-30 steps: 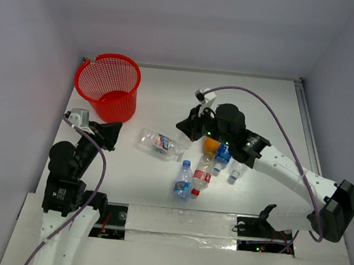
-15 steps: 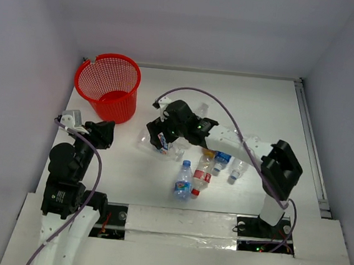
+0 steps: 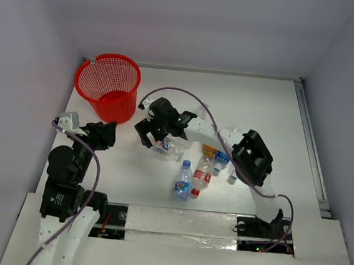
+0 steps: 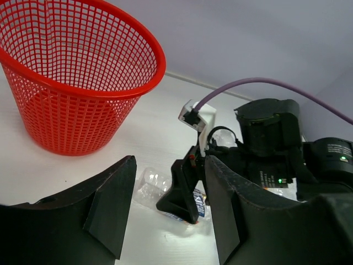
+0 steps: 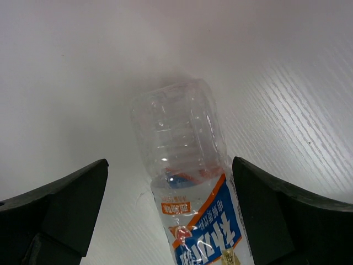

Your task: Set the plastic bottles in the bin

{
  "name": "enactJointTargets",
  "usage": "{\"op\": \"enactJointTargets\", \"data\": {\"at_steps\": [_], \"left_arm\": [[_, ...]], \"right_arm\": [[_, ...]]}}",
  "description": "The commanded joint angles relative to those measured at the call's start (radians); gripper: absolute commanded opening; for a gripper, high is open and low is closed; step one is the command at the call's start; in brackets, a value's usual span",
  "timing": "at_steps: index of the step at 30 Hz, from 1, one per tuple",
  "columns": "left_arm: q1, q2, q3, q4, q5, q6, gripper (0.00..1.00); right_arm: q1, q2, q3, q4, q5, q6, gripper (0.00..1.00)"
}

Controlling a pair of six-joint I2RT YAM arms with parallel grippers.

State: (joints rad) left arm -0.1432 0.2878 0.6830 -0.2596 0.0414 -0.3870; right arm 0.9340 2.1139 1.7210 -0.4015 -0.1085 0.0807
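A clear bottle with a blue and orange label lies on its side on the white table. My right gripper is open, one finger on each side of it, not closed on it. From above, that gripper covers part of the bottle. My left gripper is open and empty, low over the table and facing the bottle and the right gripper's fingers. The red mesh bin stands at the back left, also in the left wrist view. Several more bottles cluster at centre.
The cluster holds a blue-labelled bottle, a red-labelled one, an orange one and smaller clear ones. The right arm's elbow folds over the table beside them. Grey walls enclose the table on three sides.
My right arm swung left from the bottle cluster to the lying bottle and opened its jaws around it. My left gripper opened and shifted slightly left.
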Motion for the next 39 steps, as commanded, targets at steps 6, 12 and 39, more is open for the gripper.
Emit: {"op": "enactJointTargets", "data": {"at_steps": [6,12,39], "left_arm": [[-0.015,-0.021,0.009,0.028,0.000,-0.007,0.51],[-0.015,-0.029,0.010,0.026,-0.002,-0.009,0.51],[-0.042,-0.055,0.021,-0.001,-0.074,-0.030,0.50]], "right_arm": [[0.015,0.116,0.153,-0.076,0.006,-0.035,0.99],[0.015,0.158,0.206,-0.091,-0.017,-0.016,0.83],[-0.119,-0.079,0.412,0.656,-0.150,0.444,0.43]]}}
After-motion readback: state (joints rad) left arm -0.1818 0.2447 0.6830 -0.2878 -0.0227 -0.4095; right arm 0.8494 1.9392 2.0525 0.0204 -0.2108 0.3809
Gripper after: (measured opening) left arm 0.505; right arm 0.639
